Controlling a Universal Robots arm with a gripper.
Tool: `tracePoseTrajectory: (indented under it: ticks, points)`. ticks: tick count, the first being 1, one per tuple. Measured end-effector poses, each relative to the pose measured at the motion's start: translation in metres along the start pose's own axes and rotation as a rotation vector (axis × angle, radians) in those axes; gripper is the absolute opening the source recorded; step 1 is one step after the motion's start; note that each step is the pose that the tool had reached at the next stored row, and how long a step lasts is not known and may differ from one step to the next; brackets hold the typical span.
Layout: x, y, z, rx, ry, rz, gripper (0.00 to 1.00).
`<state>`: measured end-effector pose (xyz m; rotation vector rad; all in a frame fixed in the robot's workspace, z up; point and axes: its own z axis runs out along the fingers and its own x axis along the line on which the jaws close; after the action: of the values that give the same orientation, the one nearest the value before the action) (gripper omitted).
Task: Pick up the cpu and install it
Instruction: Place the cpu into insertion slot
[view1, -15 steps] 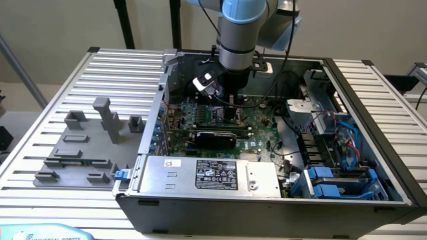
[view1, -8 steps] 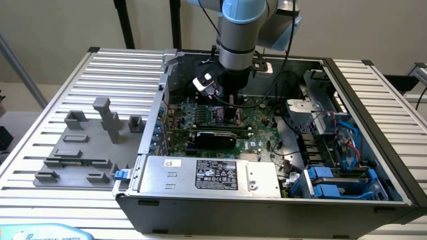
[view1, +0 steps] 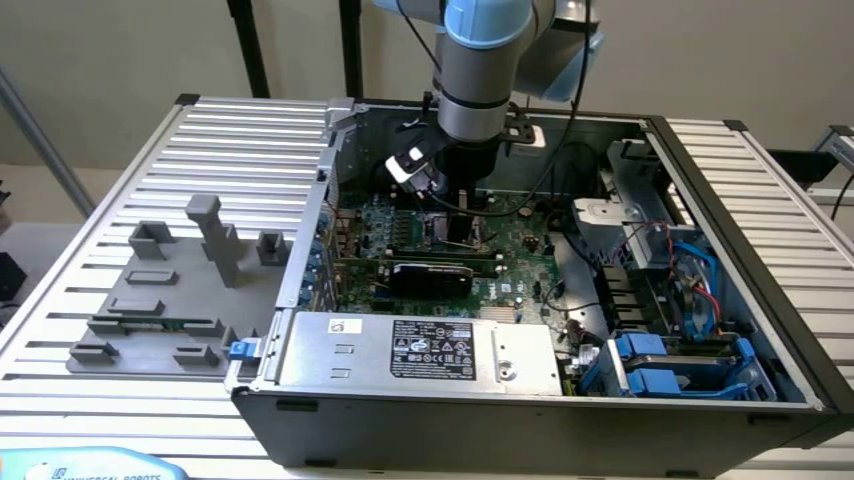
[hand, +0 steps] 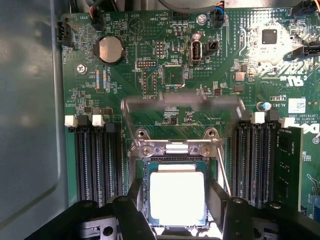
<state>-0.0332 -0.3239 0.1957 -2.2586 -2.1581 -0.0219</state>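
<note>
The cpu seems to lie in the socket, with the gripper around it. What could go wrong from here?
1. The gripper has its fingers close on both sides of the cpu. If it rises off-centre, one finger could catch an edge and tilt the cpu in the socket.
2. The load plate stands raised, so nothing clamps the cpu. A small knock may shift it.
</note>
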Motion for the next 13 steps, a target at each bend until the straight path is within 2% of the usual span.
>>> tracePoseTrajectory:
  ticks: [6,13]
  points:
    - [0.0,-0.0001,-0.0011,0.0008,-0.0007,0.0,0.62]
    - [0.0,0.0001,-0.0106,0.0049,-0.0007,0.0,0.62]
